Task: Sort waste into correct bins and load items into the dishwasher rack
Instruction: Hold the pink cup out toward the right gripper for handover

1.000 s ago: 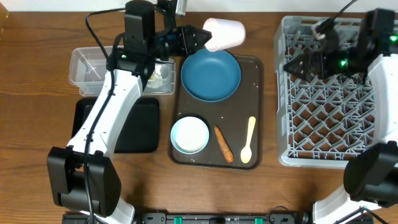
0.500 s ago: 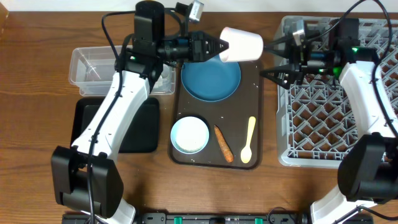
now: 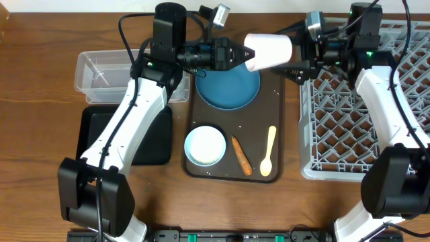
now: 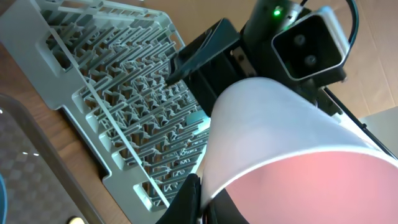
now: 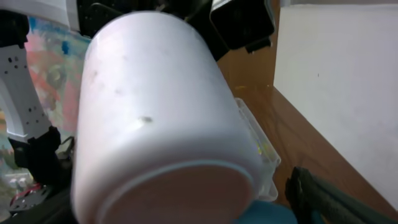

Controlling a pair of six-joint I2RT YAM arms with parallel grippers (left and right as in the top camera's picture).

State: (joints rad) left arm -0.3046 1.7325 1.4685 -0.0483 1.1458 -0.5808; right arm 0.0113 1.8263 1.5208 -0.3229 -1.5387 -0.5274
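Note:
My left gripper (image 3: 240, 54) is shut on the rim of the small pink-inside cup (image 3: 269, 50), holding it on its side in the air above the back right corner of the brown tray. The cup fills the left wrist view (image 4: 280, 137) and the right wrist view (image 5: 161, 106). My right gripper (image 3: 294, 58) is open, with its fingers on either side of the cup's base and a gap showing. The grey dishwasher rack (image 3: 363, 128) stands at the right. The dark blue plate (image 3: 225, 84), white-inside bowl (image 3: 205, 146), pale yellow spoon (image 3: 268, 151) and carrot piece (image 3: 241, 155) lie on the tray.
The dark brown serving tray (image 3: 277, 101) is in the middle. The clear tub (image 3: 101, 74) stands at the back left, with the black tray (image 3: 151, 144) in front of it, partly under my left arm. The rack also shows in the left wrist view (image 4: 124, 93).
My left gripper has carried the cup to the right, toward the rack. My right gripper has swung left from over the rack and now brackets the cup's base.

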